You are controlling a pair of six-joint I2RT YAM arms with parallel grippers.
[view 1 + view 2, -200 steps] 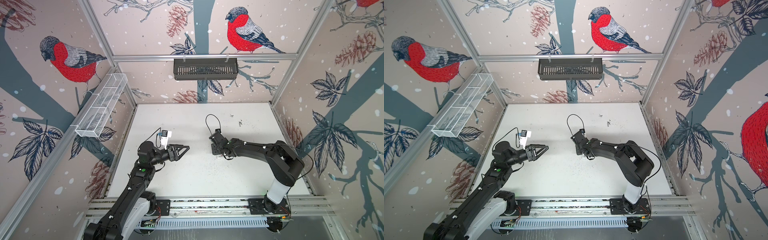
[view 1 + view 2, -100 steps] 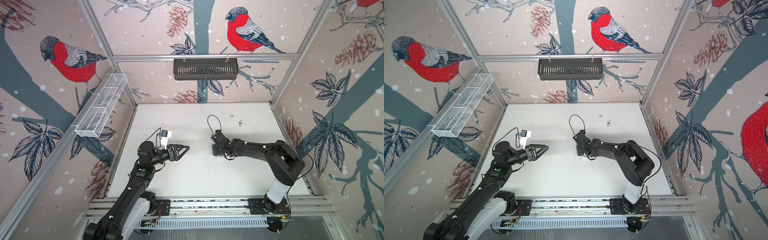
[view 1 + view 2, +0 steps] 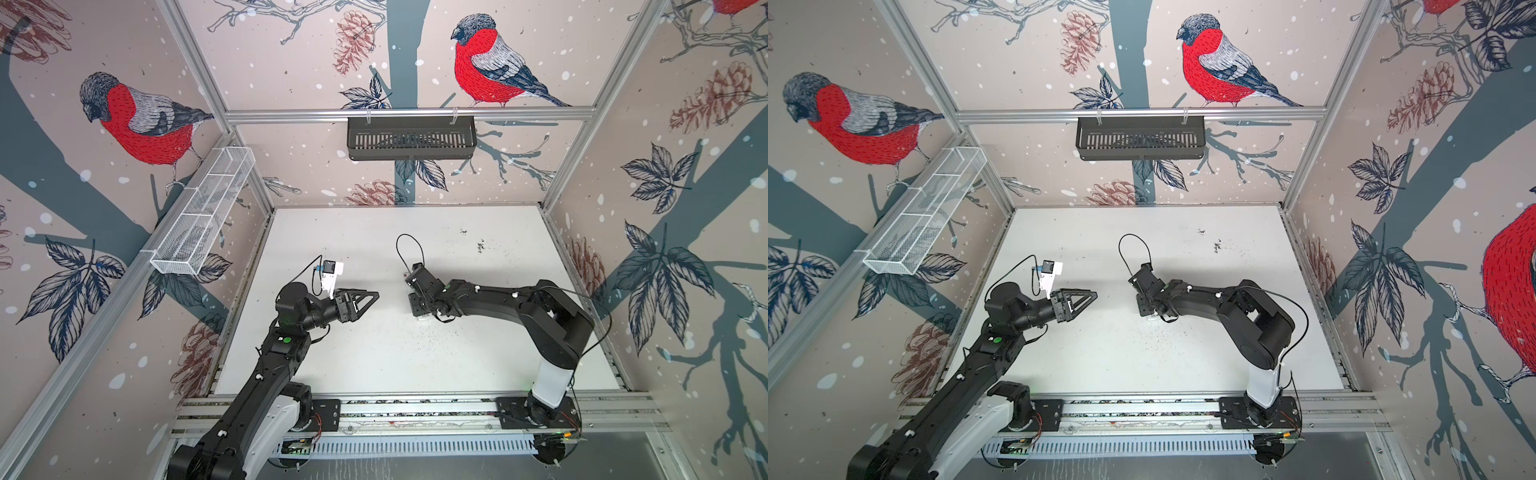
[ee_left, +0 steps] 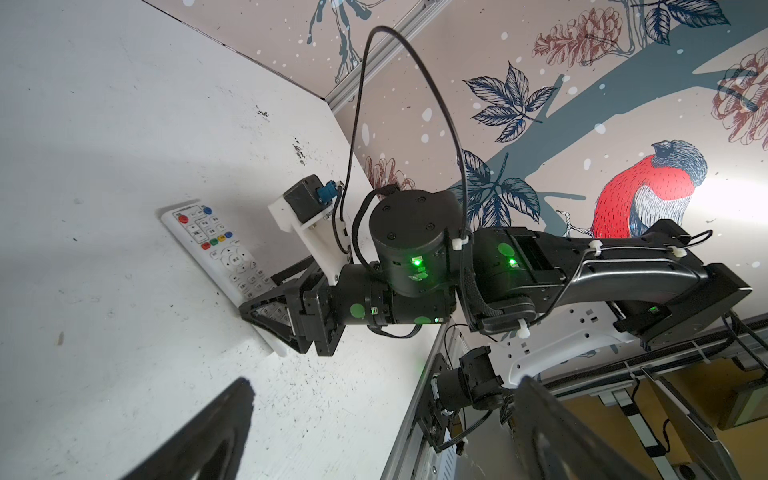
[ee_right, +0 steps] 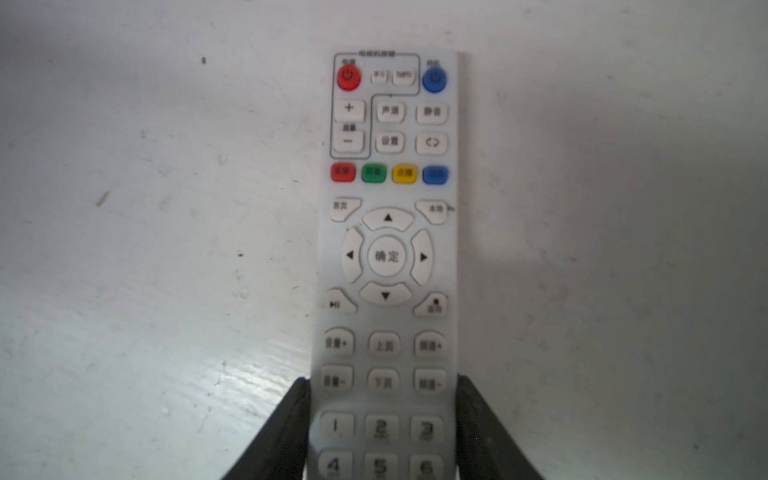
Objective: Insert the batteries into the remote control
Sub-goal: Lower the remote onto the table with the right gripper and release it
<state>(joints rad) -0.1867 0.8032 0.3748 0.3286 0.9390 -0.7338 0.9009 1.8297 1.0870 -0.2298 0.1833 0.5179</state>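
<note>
Right pincer grips the remote control by its long edges, coloured buttons pointing ahead. Left pincer gapes wide, empty, well away.

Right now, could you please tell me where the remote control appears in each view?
Top view: remote near centre, mostly under right pincer.
Top view: remote near centre likewise.
Left wrist: remote left of centre.
Right wrist: remote central, between pincer fingers.
Shared landmark: right pincer.
</note>
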